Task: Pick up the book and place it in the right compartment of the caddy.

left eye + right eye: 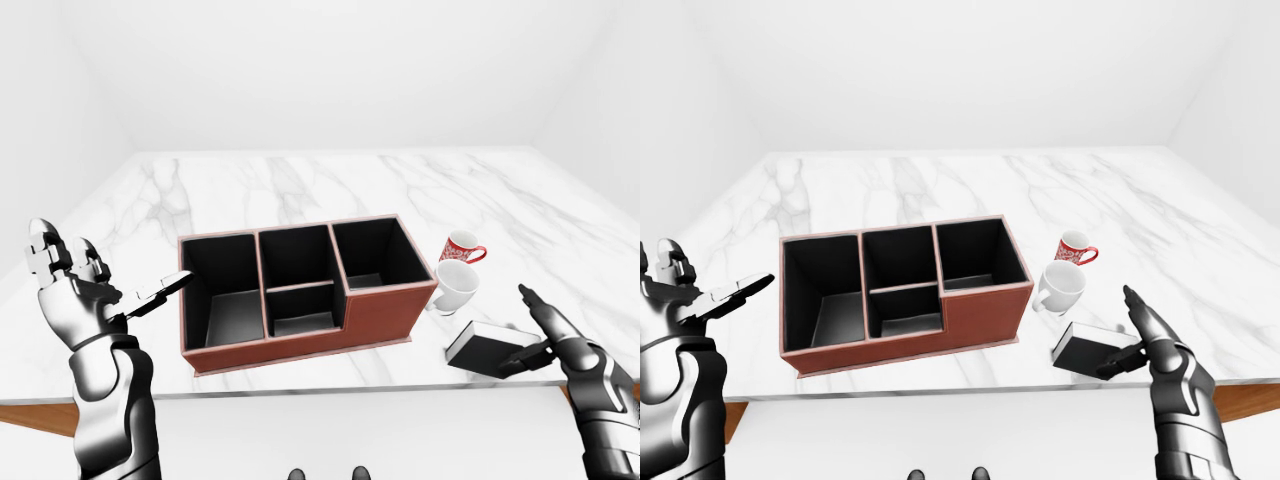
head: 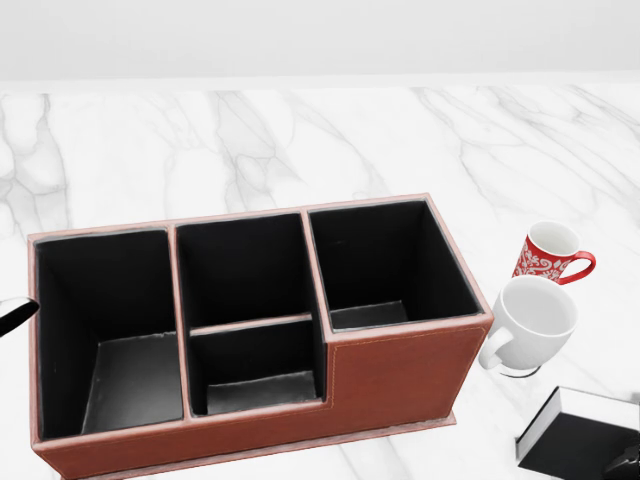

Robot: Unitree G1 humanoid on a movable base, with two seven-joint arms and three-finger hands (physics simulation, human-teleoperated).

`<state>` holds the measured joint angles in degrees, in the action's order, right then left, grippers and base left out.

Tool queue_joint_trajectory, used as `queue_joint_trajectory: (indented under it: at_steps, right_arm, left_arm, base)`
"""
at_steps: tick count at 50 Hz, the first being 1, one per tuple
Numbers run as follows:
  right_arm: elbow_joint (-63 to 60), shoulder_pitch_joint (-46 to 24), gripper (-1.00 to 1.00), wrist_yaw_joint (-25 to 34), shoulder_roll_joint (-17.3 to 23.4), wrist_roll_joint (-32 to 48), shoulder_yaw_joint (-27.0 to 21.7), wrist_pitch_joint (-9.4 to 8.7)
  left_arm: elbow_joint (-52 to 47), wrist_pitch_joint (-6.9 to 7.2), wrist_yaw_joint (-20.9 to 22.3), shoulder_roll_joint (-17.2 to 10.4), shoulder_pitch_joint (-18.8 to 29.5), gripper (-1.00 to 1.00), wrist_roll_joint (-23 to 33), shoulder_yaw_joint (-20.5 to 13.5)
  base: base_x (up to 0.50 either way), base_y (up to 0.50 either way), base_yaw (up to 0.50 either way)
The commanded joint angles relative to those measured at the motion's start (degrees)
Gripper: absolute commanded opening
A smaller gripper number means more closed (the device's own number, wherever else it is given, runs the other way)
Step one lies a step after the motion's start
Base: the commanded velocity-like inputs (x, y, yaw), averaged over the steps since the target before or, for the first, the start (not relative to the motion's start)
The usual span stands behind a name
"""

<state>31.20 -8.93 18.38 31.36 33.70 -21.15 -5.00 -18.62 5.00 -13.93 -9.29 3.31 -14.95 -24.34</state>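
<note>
The white marble table (image 1: 300,180) is seen reaching far toward the top of the eye views, with wide bare surface beyond both hands; its near edge runs just below the right hand (image 1: 555,335). The brown leather caddy with black-lined compartments (image 1: 380,312) stands to the left of that hand, its right compartment the nearest to it and nothing inside any compartment. The left hand (image 1: 85,290) is raised at the left of the left-eye view, beside the caddy's left end, fingers spread and released, one finger pointed toward the caddy wall without touching it. The right hand is held low at the table's near right corner, fingers extended and unclenched; its thumb lies against the right end of the flat black book with white page edges (image 1: 485,348), which rests on the table between the hand and the caddy, close to the table's near edge. A plain white ceramic mug (image 2: 535,320) stands just above the book in the head view, near the caddy's right end. A smaller red patterned mug (image 2: 550,252) sits just beyond it.
</note>
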Motion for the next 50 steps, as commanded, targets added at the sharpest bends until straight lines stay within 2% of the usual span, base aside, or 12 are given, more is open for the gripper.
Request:
queue_joint_trajectory:
  at_steps: [1, 17, 18, 19, 29, 42, 43, 46, 47, 48, 50]
  right_arm:
    - [4.93, -0.56, 1.00, -2.11, -0.02, -0.23, 2.28, 0.00]
    - [8.58, -1.03, 1.00, -2.67, -0.03, -0.66, 4.09, 0.71]
    - [9.45, -1.34, -0.48, -2.99, -0.02, -0.73, 4.18, 1.23]
    - [8.75, -0.96, -1.00, -2.44, -0.11, -0.96, 4.14, 1.14]
    - [8.85, -0.88, -1.00, -2.04, -0.13, -1.12, 3.96, 1.72]
    - [7.49, -0.58, -1.00, -1.31, -0.31, -1.40, 3.78, 1.52]
    - [8.41, -0.75, -1.00, -1.84, -0.42, -1.34, 3.94, 2.14]
    - [6.45, -0.17, -1.00, -0.88, -0.54, -1.32, 3.75, 1.22]
    - [6.81, -0.21, -1.00, -1.15, -0.66, -1.26, 3.79, 1.64]
    - [4.21, 0.46, -1.00, 0.09, -0.68, -1.29, 3.37, 0.48]
    - [0.95, 1.41, -1.00, 1.29, -1.01, -1.04, 2.53, 0.00]
  left_arm:
    - [0.00, 0.00, -0.04, 0.00, 0.01, 1.00, 0.04, 0.06]
    - [-0.17, 0.00, -0.04, 0.08, -0.10, 1.00, 0.02, 0.03]
    - [-0.10, 0.00, -0.04, 0.08, -0.10, 1.00, 0.02, 0.01]
    - [-0.07, 0.00, -0.02, 0.10, -0.11, 1.00, 0.02, 0.03]
    - [-0.08, 0.00, -0.10, 0.02, 0.01, 1.00, 0.00, 0.04]
    - [-0.06, 0.00, -0.15, -0.01, 0.09, 1.00, 0.00, 0.00]
    - [-0.05, 0.00, -0.15, -0.02, 0.11, 1.00, -0.02, 0.01]
    - [0.09, 0.00, -0.15, -0.02, 0.13, 1.00, 0.04, 0.06]
    - [0.16, 0.00, -0.15, -0.02, 0.13, 1.00, 0.02, 0.05]
    - [0.16, 0.00, -0.15, -0.03, 0.12, 1.00, 0.01, 0.05]
    - [0.16, 0.00, -0.16, -0.01, 0.08, 1.00, 0.03, 0.09]
  base:
    - [0.00, 0.00, 0.00]
    - [0.00, 0.00, 0.00]
    - [0.00, 0.00, 0.00]
    - [0.00, 0.00, 0.00]
    - [0.00, 0.00, 0.00]
    - [0.00, 0.00, 0.00]
    - [0.00, 0.00, 0.00]
    - [0.00, 0.00, 0.00]
    - [0.00, 0.00, 0.00]
    - [0.00, 0.00, 0.00]
    - [0.00, 0.00, 0.00]
